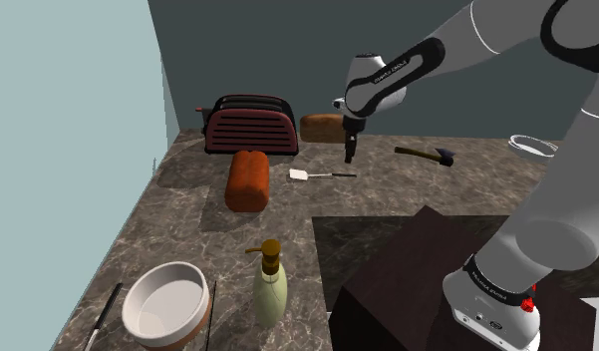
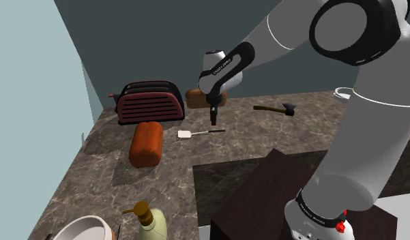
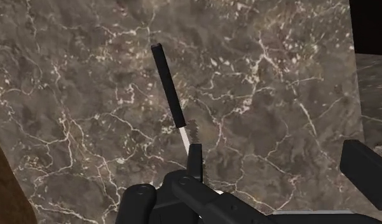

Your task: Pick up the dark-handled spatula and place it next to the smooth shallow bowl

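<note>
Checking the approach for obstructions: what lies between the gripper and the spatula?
Nothing. In the shoulder view the open gripper hangs above the spatula handle, with only bare marble counter around it.

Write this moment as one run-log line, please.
phase: pre-grasp | gripper: open, above spatula | spatula: lying on counter | bowl: apart from spatula

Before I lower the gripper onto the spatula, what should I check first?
1. Gripper open: ok, the fingers stand apart.
2. Spatula lying free on the counter: ok.
3. Handle centred between the fingers: not ok; in the wrist view it lines up with one finger.
4. Gripper at handle height: not ok; it hovers above.
5. Bare counter beside the bowl for placing: ok, on its far side.
</note>
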Robot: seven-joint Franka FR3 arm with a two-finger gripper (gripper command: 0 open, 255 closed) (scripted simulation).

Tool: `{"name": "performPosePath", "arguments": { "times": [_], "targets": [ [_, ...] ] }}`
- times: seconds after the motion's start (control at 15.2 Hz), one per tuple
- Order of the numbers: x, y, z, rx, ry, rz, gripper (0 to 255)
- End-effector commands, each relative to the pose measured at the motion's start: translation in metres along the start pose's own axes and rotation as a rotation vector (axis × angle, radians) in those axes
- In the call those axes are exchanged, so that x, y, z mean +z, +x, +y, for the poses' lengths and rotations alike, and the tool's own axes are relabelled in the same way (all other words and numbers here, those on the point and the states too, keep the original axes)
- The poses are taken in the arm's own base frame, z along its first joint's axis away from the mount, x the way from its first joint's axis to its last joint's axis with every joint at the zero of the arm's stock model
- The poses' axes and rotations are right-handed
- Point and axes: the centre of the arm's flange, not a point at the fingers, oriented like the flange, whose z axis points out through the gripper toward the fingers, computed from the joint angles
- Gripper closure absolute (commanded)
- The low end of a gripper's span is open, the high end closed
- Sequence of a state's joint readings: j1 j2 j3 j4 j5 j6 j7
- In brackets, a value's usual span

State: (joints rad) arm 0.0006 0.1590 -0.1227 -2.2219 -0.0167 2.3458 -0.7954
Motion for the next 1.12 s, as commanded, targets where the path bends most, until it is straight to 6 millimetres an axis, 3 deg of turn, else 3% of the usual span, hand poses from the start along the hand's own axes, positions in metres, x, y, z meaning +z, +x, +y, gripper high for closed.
{"name": "performPosePath", "arguments": {
  "times": [0.0, 0.59, 1.06],
  "targets": [
    [0.020, 0.012, 0.011, -0.043, -0.003, -0.004, 0],
    [0.103, 0.079, 0.061, -0.224, -0.016, -0.021, 0],
    [0.140, 0.079, 0.062, -0.224, -0.016, -0.021, 0]
  ]
}}
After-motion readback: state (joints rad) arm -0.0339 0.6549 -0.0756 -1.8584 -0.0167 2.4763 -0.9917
